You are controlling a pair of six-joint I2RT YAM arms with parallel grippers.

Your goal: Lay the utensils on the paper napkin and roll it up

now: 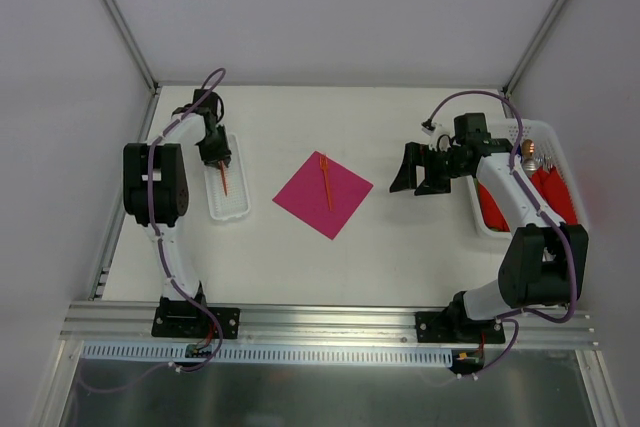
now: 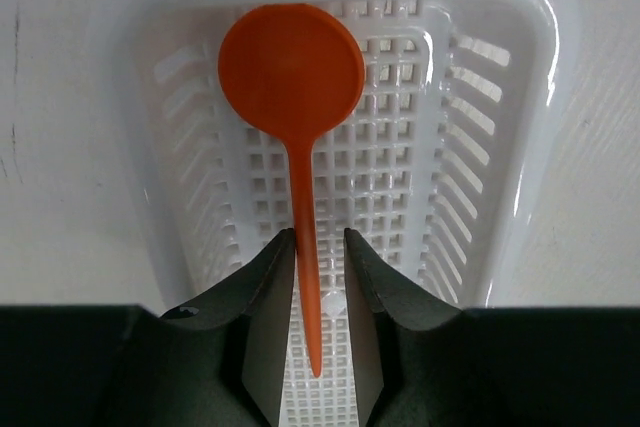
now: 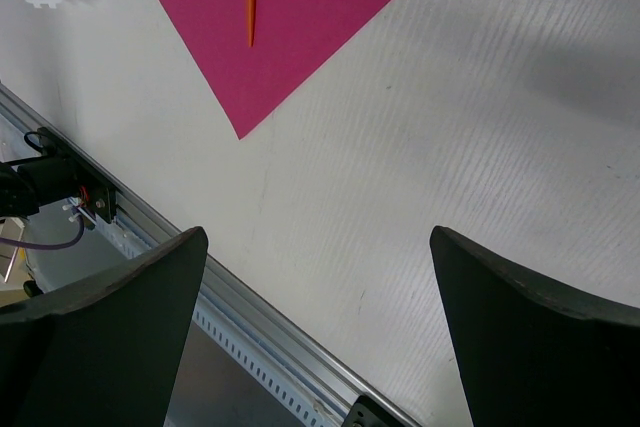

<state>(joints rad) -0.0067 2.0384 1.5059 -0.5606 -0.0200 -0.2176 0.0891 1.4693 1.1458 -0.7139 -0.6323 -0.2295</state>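
A: Where is the spoon (image 2: 291, 72) found?

B: It is seen lying in the white basket (image 2: 540, 97) at the left of the desk (image 1: 420, 237), with its round bowl away from the wrist. Its handle is straddled by the left fingers (image 2: 262, 292), which are held narrowly apart. A sliver of basket floor is shown between the handle and one finger, so no clamp is judged to be made.

A: And the rest?

B: The fork (image 1: 326, 182) is already laid on the paper napkin (image 1: 345, 192) at mid-desk. The right fingers (image 3: 100, 327) are spread wide over bare desk near the napkin's corner, with nothing held.

A: Which step is in hand?

B: The picking of the spoon, it is judged. A closing on the handle is called for, then a lift clear of the basket rim and a carry to the napkin, beside the fork. No rolling is yet begun.
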